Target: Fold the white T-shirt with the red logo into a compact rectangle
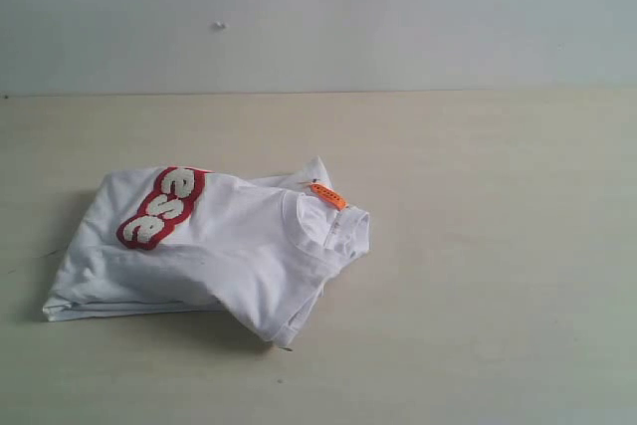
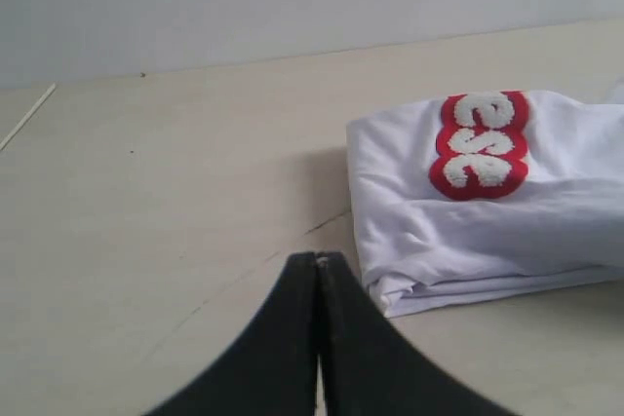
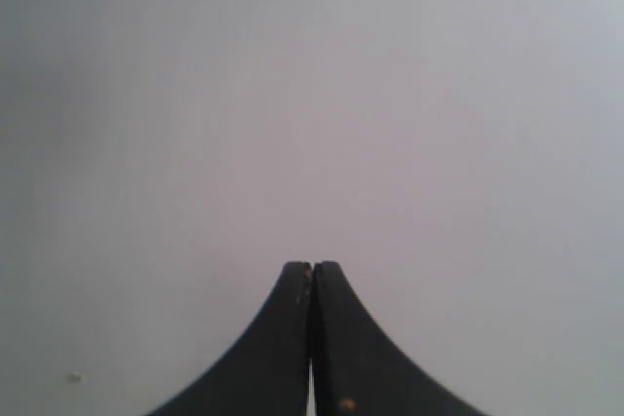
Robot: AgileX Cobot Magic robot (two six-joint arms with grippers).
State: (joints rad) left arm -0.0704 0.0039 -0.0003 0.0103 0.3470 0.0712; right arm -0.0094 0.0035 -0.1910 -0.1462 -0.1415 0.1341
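Note:
The white T-shirt [image 1: 214, 246] lies folded in a rough bundle on the left half of the table, its ribbed collar and small orange tag [image 1: 327, 195] at its right end. Part of the red logo [image 1: 161, 208], white letters outlined in red, shows on its upper left. The left wrist view also has the T-shirt [image 2: 507, 231] and the logo [image 2: 480, 145]. My left gripper [image 2: 319, 258] is shut and empty, held well above the table, short of the shirt. My right gripper [image 3: 311, 266] is shut and empty, facing a plain grey wall. Neither gripper shows in the exterior view.
The pale wooden table [image 1: 498, 276] stretches to the right and front of the shirt. A grey-white wall [image 1: 398, 7] rises behind the table's far edge. A thin crack in the table [image 2: 327, 223] runs near the shirt's corner.

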